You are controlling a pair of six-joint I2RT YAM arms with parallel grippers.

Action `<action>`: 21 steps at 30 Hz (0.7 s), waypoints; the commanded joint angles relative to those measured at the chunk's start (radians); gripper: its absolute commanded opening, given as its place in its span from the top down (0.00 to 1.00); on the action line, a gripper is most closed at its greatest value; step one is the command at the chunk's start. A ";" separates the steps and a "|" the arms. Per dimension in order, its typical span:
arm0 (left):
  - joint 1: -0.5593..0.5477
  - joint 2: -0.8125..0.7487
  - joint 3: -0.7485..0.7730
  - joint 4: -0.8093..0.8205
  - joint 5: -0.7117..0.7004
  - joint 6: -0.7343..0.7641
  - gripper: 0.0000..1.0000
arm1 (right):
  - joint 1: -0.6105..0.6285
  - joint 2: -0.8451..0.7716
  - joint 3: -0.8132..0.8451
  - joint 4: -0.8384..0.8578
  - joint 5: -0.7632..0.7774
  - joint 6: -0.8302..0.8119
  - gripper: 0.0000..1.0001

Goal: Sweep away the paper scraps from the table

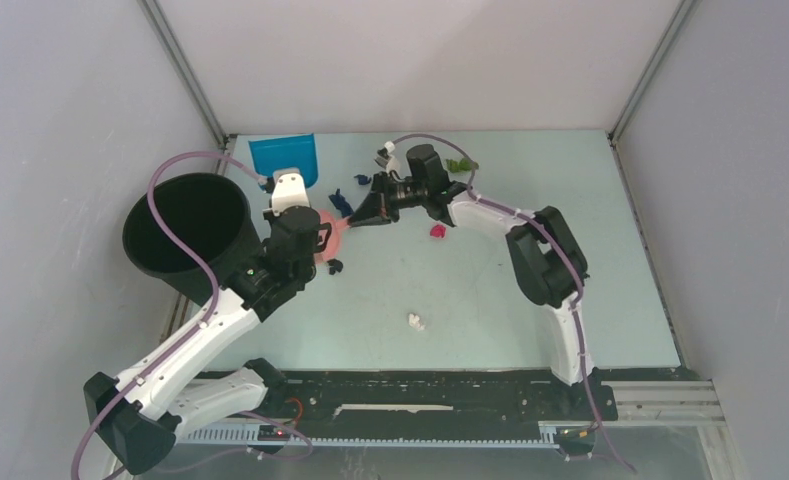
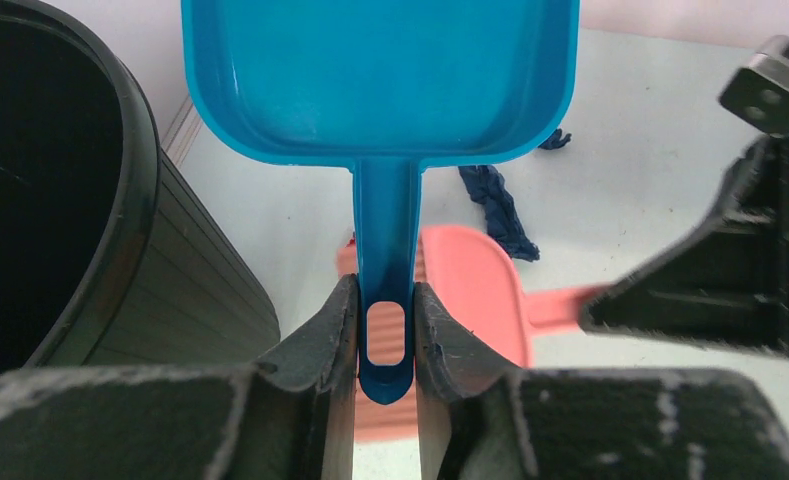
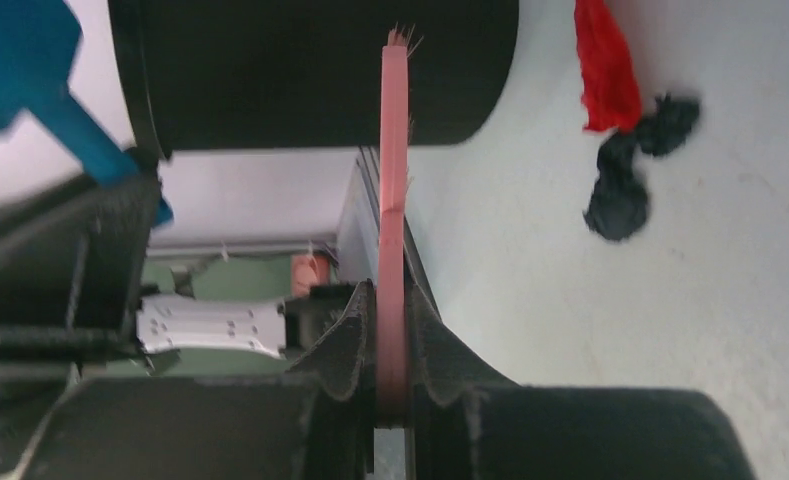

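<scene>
Grey walls box in the pale mint-green table [image 1: 530, 290], and a black bin [image 1: 185, 225] stands at its left edge, serving as the marker for everything else. Just right of the bin, the left gripper [image 2: 384, 320] is clamped on the slim handle of the blue dustpan [image 2: 380, 80], a finger pressed against each side of the handle near its slotted end. The pan's scoop lies beyond the bin towards the back wall. Further right of the bin, the right gripper [image 3: 392, 330] is closed tight on the thin handle of the pink brush [image 3: 394, 170], held flat with its head reaching back towards the bin, just past the left gripper. The paper scraps are all on the table and none is in the pan. A dark blue scrap [image 2: 498, 205] lies beside the brush head, right of the bin; a red scrap [image 3: 602, 70] touches a black scrap [image 3: 620, 195] close to the bin's near right side. Well right of the bin lie a magenta scrap [image 1: 436, 231] and, nearer the back wall, a green scrap [image 1: 459, 164]. A white scrap [image 1: 415, 321] sits alone, right of the bin and nearer the arm bases.
</scene>
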 commanded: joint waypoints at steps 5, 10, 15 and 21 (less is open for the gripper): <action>0.008 -0.022 -0.003 0.076 -0.047 0.028 1.00 | 0.016 0.131 0.178 0.123 0.133 0.272 1.00; 0.008 -0.017 -0.004 0.079 -0.047 0.035 1.00 | 0.037 0.143 0.263 -0.120 0.290 0.168 1.00; 0.009 -0.017 -0.003 0.081 -0.054 0.042 1.00 | 0.051 0.129 0.283 -0.294 0.419 0.107 1.00; 0.009 -0.011 -0.005 0.086 -0.052 0.047 1.00 | 0.056 0.079 0.234 -0.378 0.479 0.074 1.00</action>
